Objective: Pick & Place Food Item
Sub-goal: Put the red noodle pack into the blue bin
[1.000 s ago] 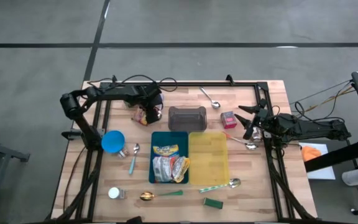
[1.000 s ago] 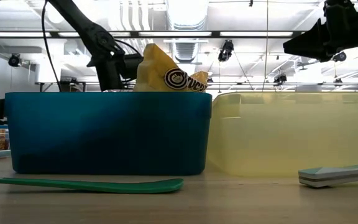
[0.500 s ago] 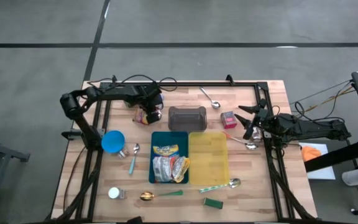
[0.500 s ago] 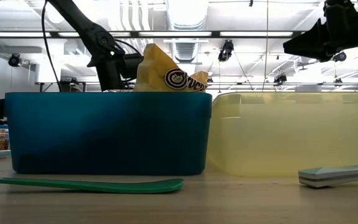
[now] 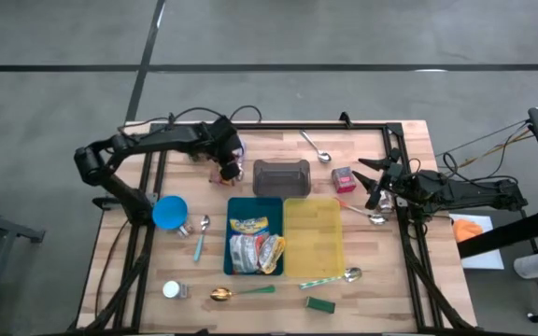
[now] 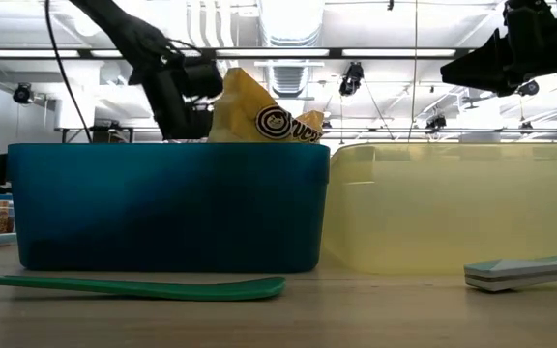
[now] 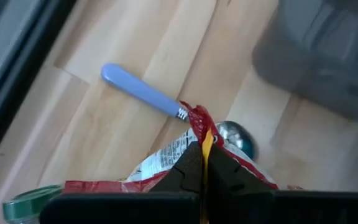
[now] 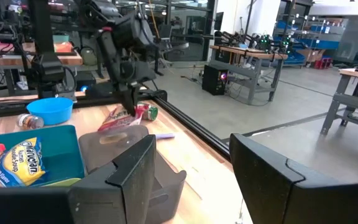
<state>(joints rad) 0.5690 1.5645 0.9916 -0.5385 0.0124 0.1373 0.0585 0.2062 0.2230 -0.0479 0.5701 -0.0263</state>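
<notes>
While the left gripper (image 5: 226, 168) hangs over the far-left part of the wooden table (image 5: 381, 280), its fingers are clamped on the top edge of a red-and-white snack packet (image 7: 185, 165), which dangles clear of the surface beside the grey bin (image 5: 281, 176). Below the packet, a blue-handled spoon (image 7: 143, 93) lies on the boards. The teal bin (image 5: 239, 207) holds several food packets (image 5: 253, 245), with an empty yellow bin (image 5: 314, 235) touching its side. The right gripper (image 5: 374, 182) waits at the table's right edge, jaws parted, holding nothing.
</notes>
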